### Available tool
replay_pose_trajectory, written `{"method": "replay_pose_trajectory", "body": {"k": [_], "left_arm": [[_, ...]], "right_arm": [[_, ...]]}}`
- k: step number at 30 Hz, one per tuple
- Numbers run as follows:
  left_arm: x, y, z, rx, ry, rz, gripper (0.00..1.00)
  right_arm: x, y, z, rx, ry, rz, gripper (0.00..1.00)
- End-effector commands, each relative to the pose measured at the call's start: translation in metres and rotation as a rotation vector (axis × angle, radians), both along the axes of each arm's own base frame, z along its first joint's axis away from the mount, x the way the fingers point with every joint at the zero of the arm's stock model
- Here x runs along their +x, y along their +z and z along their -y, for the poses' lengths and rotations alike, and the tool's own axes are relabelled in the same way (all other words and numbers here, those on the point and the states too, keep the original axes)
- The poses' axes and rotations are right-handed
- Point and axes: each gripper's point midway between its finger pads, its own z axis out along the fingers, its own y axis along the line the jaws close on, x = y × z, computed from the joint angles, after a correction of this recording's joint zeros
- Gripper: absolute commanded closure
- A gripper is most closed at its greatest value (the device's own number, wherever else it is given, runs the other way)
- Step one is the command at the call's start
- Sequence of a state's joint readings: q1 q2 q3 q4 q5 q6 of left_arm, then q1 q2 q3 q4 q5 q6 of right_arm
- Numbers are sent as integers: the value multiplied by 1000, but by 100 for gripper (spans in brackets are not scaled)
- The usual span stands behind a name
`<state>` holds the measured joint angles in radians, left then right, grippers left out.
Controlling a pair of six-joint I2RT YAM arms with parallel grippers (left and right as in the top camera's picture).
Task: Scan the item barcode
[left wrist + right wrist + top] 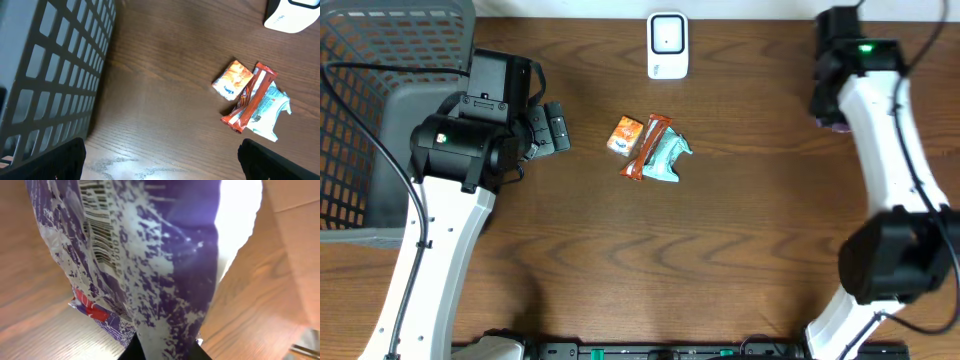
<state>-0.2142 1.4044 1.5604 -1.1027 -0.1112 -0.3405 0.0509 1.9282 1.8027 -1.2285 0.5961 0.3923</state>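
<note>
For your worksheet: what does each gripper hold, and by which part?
Right gripper pinches the purple packet by one end; left gripper holds nothing.

— Which item is up?
— A purple-and-white crinkly plastic packet, pinched at its lower end by the right gripper and hanging clear above the wood near the tabletop's far right corner. Its barcode runs down the wrinkled upper left of the film; a red patch shows low on that side.
— And the reader?
— A white rounded scanner box at the middle of the far edge, its square window facing up.
— The rest?
— Near the tabletop's middle, touching in one heap: a small orange pouch, a red-brown bar wrapper lying slantwise beside it, and a pale teal packet partly under the bar.
</note>
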Motion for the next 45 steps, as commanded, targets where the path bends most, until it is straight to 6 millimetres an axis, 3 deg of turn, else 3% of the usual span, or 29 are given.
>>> {"method": "replay_pose_trajectory", "body": {"k": [1, 7, 9, 11, 14, 17, 19, 23, 27, 32, 37, 45], "left_arm": [[1, 5, -2, 2, 10, 12, 2], [1, 5, -2, 2, 10, 12, 2], [1, 5, -2, 2, 10, 12, 2], [1, 5, -2, 2, 10, 12, 2], [1, 5, -2, 2, 10, 12, 2], [1, 5, -2, 2, 10, 12, 2], [1, 5, -2, 2, 10, 12, 2], [1, 5, -2, 2, 10, 12, 2], [1, 5, -2, 2, 10, 12, 2], [1, 5, -2, 2, 10, 12, 2], [1, 5, -2, 2, 10, 12, 2], [1, 5, -2, 2, 10, 12, 2]], "right_arm": [[0, -36, -10, -133, -2, -83, 93], [8, -82, -62, -149, 127, -154, 73], [9, -93, -88, -116, 180, -165, 61], [12, -101, -118, -38, 239, -154, 59], [23, -95, -168, 137, 374, -122, 51], [35, -71, -191, 240, 438, -80, 45], [45, -46, -191, 287, 438, -39, 37], [58, -4, -169, 395, 463, 2, 7], [53, -1, -128, 538, 487, -46, 1], [24, -35, -92, 795, 504, -160, 7], [7, -73, -82, 1022, 495, -145, 12], [7, -135, -86, 1115, 469, -51, 13]]}}
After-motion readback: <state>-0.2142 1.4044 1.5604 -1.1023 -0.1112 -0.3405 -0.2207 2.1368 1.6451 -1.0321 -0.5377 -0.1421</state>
